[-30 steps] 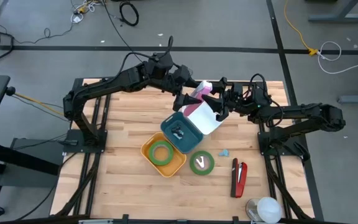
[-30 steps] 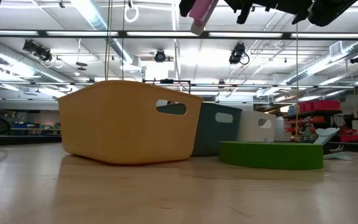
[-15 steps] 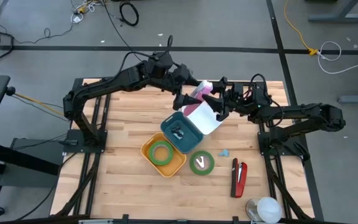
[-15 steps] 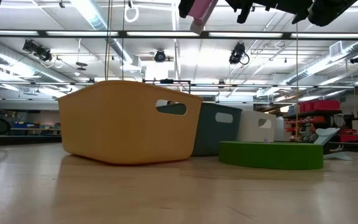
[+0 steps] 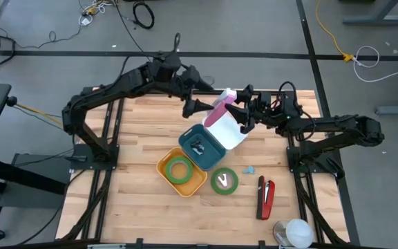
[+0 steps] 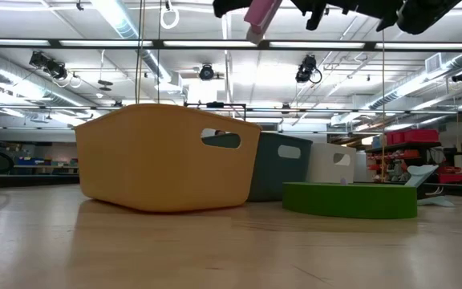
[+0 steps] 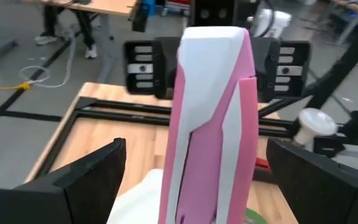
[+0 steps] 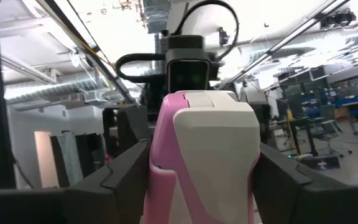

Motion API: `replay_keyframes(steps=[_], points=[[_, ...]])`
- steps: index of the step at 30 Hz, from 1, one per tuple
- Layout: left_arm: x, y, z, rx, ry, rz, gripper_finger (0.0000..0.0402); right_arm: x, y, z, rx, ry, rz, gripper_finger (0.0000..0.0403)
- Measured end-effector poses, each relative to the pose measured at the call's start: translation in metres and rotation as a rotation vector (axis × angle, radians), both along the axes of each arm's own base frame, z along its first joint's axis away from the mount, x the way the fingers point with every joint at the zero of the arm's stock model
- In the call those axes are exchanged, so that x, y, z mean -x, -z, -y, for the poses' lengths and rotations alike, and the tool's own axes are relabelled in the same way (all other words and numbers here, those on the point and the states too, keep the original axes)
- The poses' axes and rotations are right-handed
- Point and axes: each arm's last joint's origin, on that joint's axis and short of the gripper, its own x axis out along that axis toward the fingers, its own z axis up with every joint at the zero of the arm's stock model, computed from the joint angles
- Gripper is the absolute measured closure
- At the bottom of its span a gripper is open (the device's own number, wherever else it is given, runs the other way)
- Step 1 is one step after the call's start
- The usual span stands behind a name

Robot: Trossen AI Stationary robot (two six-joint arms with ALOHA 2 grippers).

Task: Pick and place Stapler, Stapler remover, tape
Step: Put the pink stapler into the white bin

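- I am carrying the pink-and-white stapler (image 5: 221, 106) in my right tool (image 5: 235, 111), fingers clamped on its sides, high above the table (image 5: 144, 131). It is hanging over the far edge of the white bin (image 5: 228, 133).
- My left tool (image 5: 193, 106) is standing just beside the stapler with its fingers spread wide and gripping nothing.
- I judge the stapler step to be in hand. Next I need to lower my right tool toward the white bin beneath it before letting go.
- My right arm is reaching nearly level across the table. My left arm is arching in from the left side.
- Beyond my right tool, a green tape roll (image 5: 224, 181) is lying on the table, another (image 5: 179, 169) in the yellow bin (image 5: 163, 166), and a black item in the teal bin (image 5: 188, 138).
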Motion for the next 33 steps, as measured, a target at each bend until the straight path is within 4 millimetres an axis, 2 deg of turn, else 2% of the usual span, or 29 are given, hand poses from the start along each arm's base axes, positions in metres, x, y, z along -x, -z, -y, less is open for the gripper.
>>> replay_keyframes(steps=[7, 15, 29, 33], points=[[0.018, -0.012, -0.006, -0.021, -0.074, 0.015, 0.0015, -0.002, 0.010, 0.008, -0.019, 0.035, -0.107, 0.0174], [0.018, -0.011, -0.007, -0.004, -0.089, 0.008, 0.0015, -0.005, 0.037, 0.020, -0.096, 0.116, -0.385, 0.0174], [0.018, -0.011, -0.007, -0.003, -0.098, 0.005, 0.0015, 0.001, 0.064, 0.031, -0.212, 0.169, -0.648, 0.0174], [0.018, -0.011, -0.007, -0.003, -0.098, 0.006, 0.0015, 0.002, 0.067, 0.032, -0.220, 0.171, -0.680, 0.0174]])
